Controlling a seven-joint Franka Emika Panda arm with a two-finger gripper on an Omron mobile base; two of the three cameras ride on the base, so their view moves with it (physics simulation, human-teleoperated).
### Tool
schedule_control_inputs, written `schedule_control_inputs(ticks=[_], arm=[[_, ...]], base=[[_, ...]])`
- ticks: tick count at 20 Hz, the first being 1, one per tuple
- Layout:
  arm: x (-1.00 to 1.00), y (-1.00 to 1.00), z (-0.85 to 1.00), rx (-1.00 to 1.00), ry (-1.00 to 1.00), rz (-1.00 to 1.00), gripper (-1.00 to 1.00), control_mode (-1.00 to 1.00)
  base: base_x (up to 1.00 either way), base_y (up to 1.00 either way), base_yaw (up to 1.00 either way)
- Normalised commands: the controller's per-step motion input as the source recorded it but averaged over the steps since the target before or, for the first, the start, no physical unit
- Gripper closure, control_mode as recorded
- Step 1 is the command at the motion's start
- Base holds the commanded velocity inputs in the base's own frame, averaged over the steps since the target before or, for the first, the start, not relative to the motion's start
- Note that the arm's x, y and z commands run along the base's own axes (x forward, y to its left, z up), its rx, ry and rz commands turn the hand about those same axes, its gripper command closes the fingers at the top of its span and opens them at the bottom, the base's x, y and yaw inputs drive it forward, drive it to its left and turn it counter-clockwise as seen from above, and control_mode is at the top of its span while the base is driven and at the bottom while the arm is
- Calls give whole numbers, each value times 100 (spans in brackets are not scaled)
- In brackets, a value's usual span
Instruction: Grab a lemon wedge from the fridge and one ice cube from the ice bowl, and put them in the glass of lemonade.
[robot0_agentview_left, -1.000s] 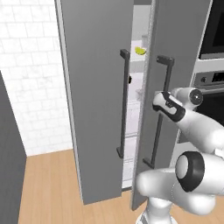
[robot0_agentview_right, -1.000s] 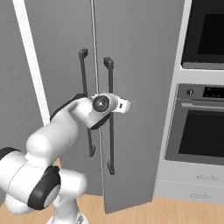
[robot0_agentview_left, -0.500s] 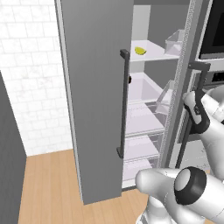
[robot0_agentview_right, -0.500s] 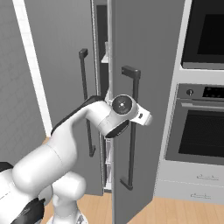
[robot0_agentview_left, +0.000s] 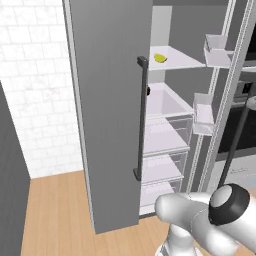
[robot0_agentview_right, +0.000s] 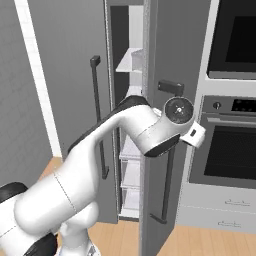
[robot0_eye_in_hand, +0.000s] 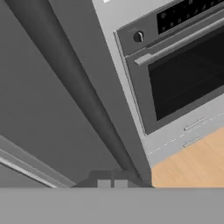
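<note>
The lemon wedge (robot0_agentview_left: 160, 58) lies on an upper shelf (robot0_agentview_left: 182, 59) inside the fridge (robot0_agentview_left: 110, 100), a small yellow curved piece near the shelf's left rear part; its long axis seems to run roughly across the shelf, though it is too small to be sure. The right fridge door (robot0_agentview_right: 172, 60) stands swung out, and the claw (robot0_eye_in_hand: 112, 183) is at its dark vertical bar handle (robot0_eye_in_hand: 87, 105); its tips are pressed together at the foot of the hand view, right at the bar, and whether they actually pinch it I cannot tell. The oven (robot0_eye_in_hand: 179, 70) shows beyond the door. From the claw the wedge lies higher and to the left, deep in the cabinet; the reach, I judge, must first let go of the door, rise, and pass inward between the closed left door and the open right one.
</note>
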Motion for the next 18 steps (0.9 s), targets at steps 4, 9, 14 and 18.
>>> schedule_control_inputs(ticks=[4,9,14,18], arm=[[-76,75,23,-31,0,1,100,-100],[16,100,-1,-49,0,7,100,-100],[32,100,-5,-50,-2,9,100,-100],[36,94,0,-42,15,0,-100,-100]], base=[[0,0,0],[0,0,0],[0,0,0],[0,0,0]])
